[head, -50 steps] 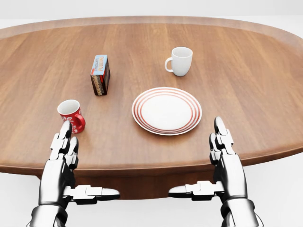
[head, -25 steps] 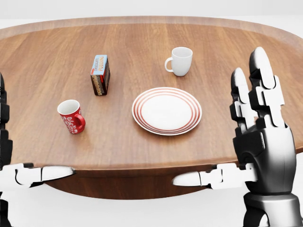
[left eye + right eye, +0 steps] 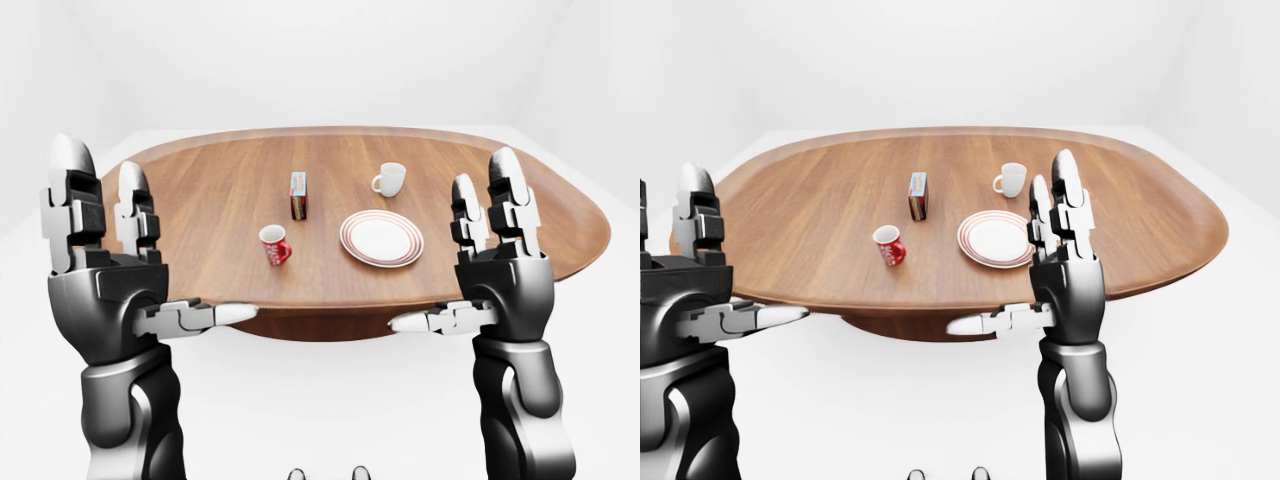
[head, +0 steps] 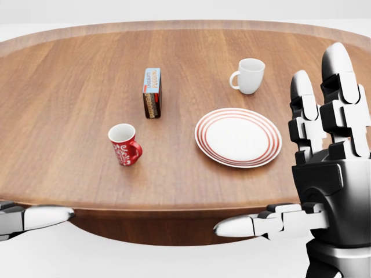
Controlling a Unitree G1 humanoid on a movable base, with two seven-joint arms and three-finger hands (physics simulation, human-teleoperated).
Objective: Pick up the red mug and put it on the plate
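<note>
In the left-eye view, both your hands are raised on the near side of the wooden table point(image 3: 200, 200), palms facing each other. The left hand point(image 3: 105, 275) and the right hand point(image 3: 495, 270) have the fingers straight up and the thumbs pointing inward, spread wide and holding nothing. The red mug point(image 3: 274, 244) stands upright near the table's near edge, well apart from both hands.

In the head view, the mug stands left of the striped plate point(image 4: 238, 137), with its handle turned to the lower right. The small box point(image 4: 152, 92) is just above it, and the white mug point(image 4: 249, 75) is above the plate. Only the thumb of the left hand shows here, so you cannot judge its reach well. If you approach from the left too quickly, you may push the mug over or knock it toward the edge.

In the right-eye view, the right hand covers part of the plate's right side. It probably could block your sight during placing.
</note>
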